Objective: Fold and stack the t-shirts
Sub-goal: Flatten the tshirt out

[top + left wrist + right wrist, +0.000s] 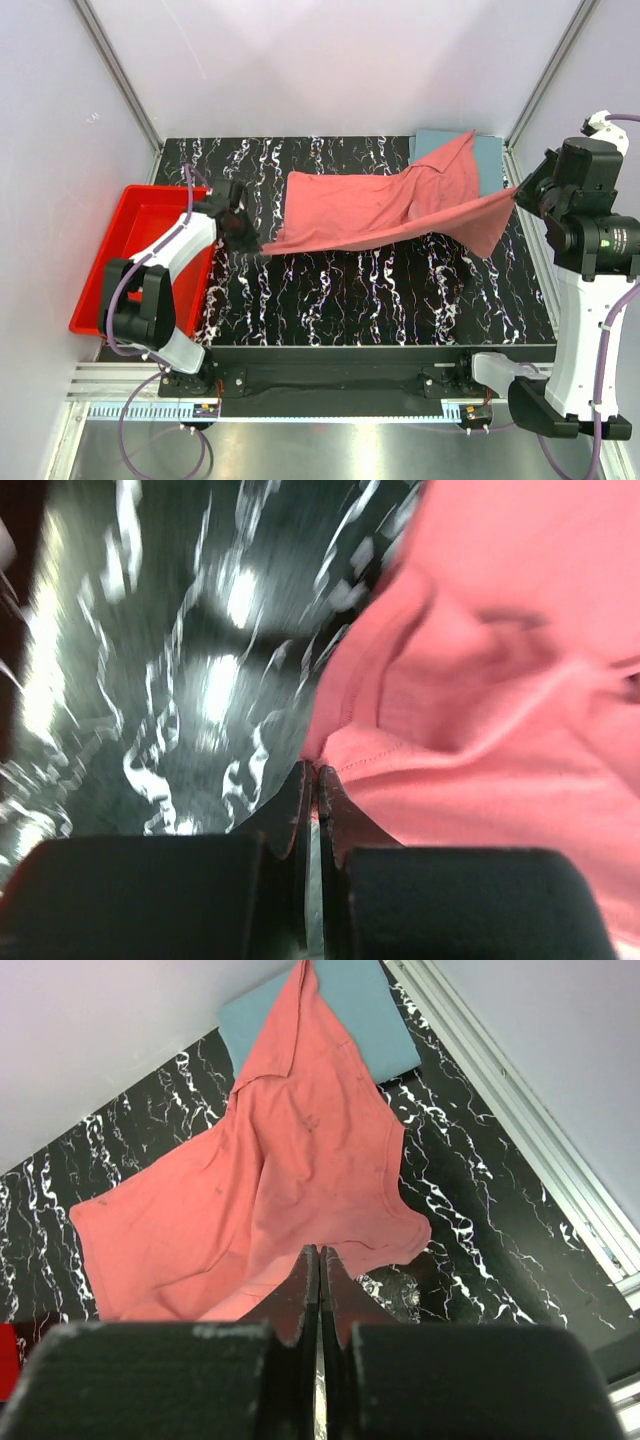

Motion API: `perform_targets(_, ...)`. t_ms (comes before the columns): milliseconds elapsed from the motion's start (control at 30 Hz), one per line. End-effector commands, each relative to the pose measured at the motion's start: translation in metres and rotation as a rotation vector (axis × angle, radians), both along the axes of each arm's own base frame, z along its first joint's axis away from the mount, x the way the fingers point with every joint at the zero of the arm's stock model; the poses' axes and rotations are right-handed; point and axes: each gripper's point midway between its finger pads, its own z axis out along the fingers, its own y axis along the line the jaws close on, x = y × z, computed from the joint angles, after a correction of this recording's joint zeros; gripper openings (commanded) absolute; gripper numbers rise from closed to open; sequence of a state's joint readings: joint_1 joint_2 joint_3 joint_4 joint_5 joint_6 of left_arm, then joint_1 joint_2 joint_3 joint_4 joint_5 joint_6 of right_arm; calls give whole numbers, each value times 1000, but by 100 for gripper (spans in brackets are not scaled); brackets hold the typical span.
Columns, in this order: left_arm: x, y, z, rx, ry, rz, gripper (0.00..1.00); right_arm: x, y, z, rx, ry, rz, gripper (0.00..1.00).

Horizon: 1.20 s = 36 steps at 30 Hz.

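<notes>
A salmon-pink t-shirt (380, 210) hangs stretched between my two grippers above the black marbled table (380, 300). My left gripper (243, 238) is shut on the shirt's left corner, low near the table; in the left wrist view the shut tips (314, 770) pinch the shirt's hem (500, 680). My right gripper (518, 195) is shut on the shirt's right corner and holds it raised; in the right wrist view the shirt (260, 1180) drapes away from the shut tips (317, 1250). A folded blue t-shirt (490, 160) lies at the back right, partly under the pink one, and it also shows in the right wrist view (360, 1020).
A red bin (130, 240) stands on the table's left end, beside the left arm. White walls and metal frame rails (530, 90) close in the back and sides. Bare marbled table lies between the shirt and the arm bases.
</notes>
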<state>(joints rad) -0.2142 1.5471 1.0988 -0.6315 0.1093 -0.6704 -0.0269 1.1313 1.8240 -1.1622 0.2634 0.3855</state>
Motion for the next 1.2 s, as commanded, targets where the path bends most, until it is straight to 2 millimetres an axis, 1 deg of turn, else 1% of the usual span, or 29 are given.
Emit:
perform_targets(0, 7, -9, -9, -78, -25, 75, 2, -4, 2, 16, 7, -78, 14, 0)
perform_targets(33, 8, -11, -10, -73, -31, 85, 10, -4, 3, 13, 10, -71, 16, 0)
perform_targets(67, 8, -11, -11, -61, -35, 85, 10, -5, 3, 13, 10, -70, 16, 0)
perform_targets(100, 11, -10, -8, -45, -49, 90, 23, -5, 3, 12, 10, -68, 17, 0)
perform_targets(133, 10, -7, -10, -12, -43, 104, 30, -6, 4, 12, 12, -67, 20, 0)
perform_targets(167, 8, -9, -11, -28, -27, 131, 34, -6, 4, 12, 12, -67, 21, 0)
perform_targets(200, 7, -10, -11, -40, -10, 147, 45, -6, 6, 12, 18, -65, 33, 0)
perform_targets(267, 0, -5, -11, -17, 25, 199, 58, -7, 8, 13, 28, -64, 40, 0)
perform_targets(300, -3, -5, -4, -22, 14, 212, 61, -7, 9, 12, 30, -59, 44, 0)
perform_targets(333, -8, -5, -4, -20, 21, 219, 64, -8, 10, 12, 33, -54, 46, 0)
perform_targets(367, -11, -5, -1, -31, 22, 241, 64, -8, 10, 11, 32, -48, 50, 0)
perform_targets(400, -15, -5, 6, -50, 8, 253, 65, -8, 11, 10, 32, -45, 53, 0)
perform_targets(467, -29, -14, 3, -113, 56, 282, 62, -10, 11, 6, 33, -32, 58, 0)
perform_targets(533, -44, -33, 8, -175, 72, 265, 59, -9, 13, 3, 41, -27, 66, 0)
perform_targets(567, -53, -41, 2, -197, 104, 295, 59, -10, 15, -1, 45, -18, 71, 0)
perform_targets(600, -60, -49, 3, -217, 114, 299, 59, -10, 16, -2, 52, -16, 76, 0)
perform_targets(633, -69, -69, 7, -251, 104, 267, 58, -10, 17, -5, 59, -10, 78, 0)
perform_targets(667, -79, -77, -2, -288, 150, 321, 54, -9, 18, -6, 64, -10, 84, 0)
perform_targets(700, -86, -86, -7, -315, 166, 328, 52, -9, 19, -6, 67, -9, 87, 0)
perform_targets(733, -94, -102, -8, -340, 167, 306, 50, -8, 20, -6, 70, -11, 91, 0)
perform_targets(767, -99, -108, -12, -356, 191, 337, 46, -7, 22, -5, 76, -11, 98, 0)
perform_targets(800, -106, -114, -18, -351, 197, 318, 45, -7, 22, -6, 75, -9, 100, 0)
perform_targets(833, -105, -115, -23, -330, 186, 324, 45, -7, 23, -5, 79, -11, 102, 0)
perform_targets(900, -103, -118, -25, -295, 163, 303, 45, -6, 24, -4, 83, -14, 110, 0)
perform_targets(967, -105, -113, -35, -257, 170, 330, 46, -7, 25, -4, 84, -18, 113, 0)
perform_targets(1000, -113, -109, -45, -245, 185, 348, 46, -8, 25, -4, 87, -18, 112, 0)
perform_targets(1033, -108, -108, -46, -267, 171, 403, 46, -9, 25, -5, 89, -19, 112, 0)
perform_targets(1167, -105, -104, -52, -275, 167, 474, 46, -14, 26, -4, 86, -22, 117, 0)
